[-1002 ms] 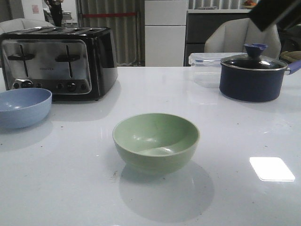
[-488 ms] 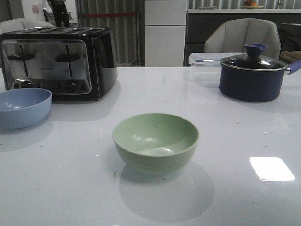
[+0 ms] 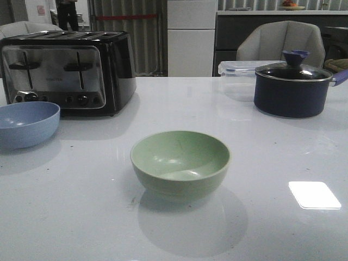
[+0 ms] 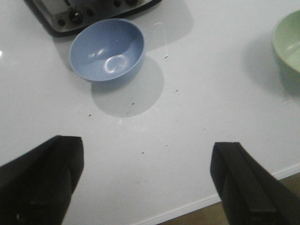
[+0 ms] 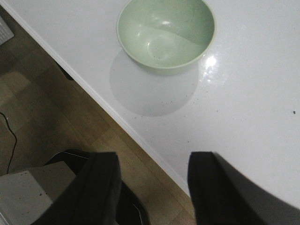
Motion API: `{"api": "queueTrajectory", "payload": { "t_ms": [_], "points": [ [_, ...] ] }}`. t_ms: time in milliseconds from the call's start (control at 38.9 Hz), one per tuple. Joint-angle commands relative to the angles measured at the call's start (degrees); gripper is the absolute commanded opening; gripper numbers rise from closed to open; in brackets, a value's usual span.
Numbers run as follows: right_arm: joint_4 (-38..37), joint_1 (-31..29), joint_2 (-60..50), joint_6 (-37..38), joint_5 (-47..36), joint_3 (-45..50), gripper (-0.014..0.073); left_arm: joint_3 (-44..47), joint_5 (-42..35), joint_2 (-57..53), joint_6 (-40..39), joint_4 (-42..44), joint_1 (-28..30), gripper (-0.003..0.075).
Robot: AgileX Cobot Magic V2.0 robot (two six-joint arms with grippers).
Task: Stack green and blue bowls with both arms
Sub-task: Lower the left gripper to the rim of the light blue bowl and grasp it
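The pale green bowl (image 3: 180, 162) stands upright near the middle of the white table, also seen in the right wrist view (image 5: 166, 33) and at the edge of the left wrist view (image 4: 289, 40). The blue bowl (image 3: 26, 123) sits at the far left in front of the toaster, and the left wrist view shows it (image 4: 107, 49) empty. Neither gripper shows in the front view. My left gripper (image 4: 146, 180) hangs open above the table's front edge, well short of the blue bowl. My right gripper (image 5: 153, 187) is open over the table's front edge, short of the green bowl.
A black and silver toaster (image 3: 65, 72) stands at the back left. A dark navy pot with a glass lid (image 3: 293, 87) sits at the back right, with a clear plastic container (image 3: 235, 76) beside it. A chair (image 3: 280, 43) is behind the table. Wooden floor (image 5: 42, 108) lies past the table edge.
A dark arm part seen at the front view's top right one second ago has gone out of view. Both bowls have stayed put.
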Motion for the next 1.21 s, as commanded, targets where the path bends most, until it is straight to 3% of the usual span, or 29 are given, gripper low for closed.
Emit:
{"api": "queueTrajectory", "payload": {
  "t_ms": [0,206,385,822,1182],
  "points": [
    [0.82,-0.26,-0.25,0.19,-2.36,-1.52,0.0451,-4.9,-1.21,5.09,-4.71,6.02,-0.17,0.0602],
    [0.82,-0.26,-0.25,0.19,-2.29,-1.52,0.0451,-11.05,-1.09,18.05,-9.58,11.08,0.13,0.0602],
    [0.82,-0.26,-0.25,0.19,-2.29,-1.52,0.0451,-19.68,3.03,30.39,-9.48,8.38,5.55,0.0603],
    [0.82,-0.26,-0.25,0.19,-2.17,-1.52,0.0451,-37.59,0.27,53.36,8.04,-16.52,24.23,0.0602],
    [0.82,-0.26,-0.25,0.19,-2.17,-1.52,0.0451,-45.37,-5.16,67.24,8.86,-19.01,26.83,0.0602]
  ]
}}
